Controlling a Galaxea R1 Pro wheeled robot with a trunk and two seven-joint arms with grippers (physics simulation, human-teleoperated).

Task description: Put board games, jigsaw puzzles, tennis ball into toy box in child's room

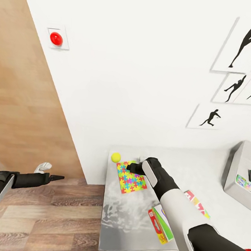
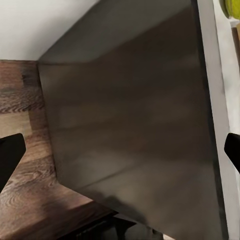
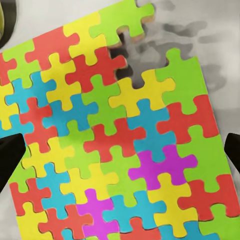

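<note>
The right claw [image 1: 130, 167], fingers apart, is hovering over the puzzle [image 1: 131, 177] near the worktop's [image 1: 138, 219] far corner; it should straddle an edge squarely before closing.

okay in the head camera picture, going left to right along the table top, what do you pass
Tennis ball → jigsaw puzzle under the right gripper → board game at the near edge → second jigsaw puzzle beyond the right forearm → toy box.
</note>
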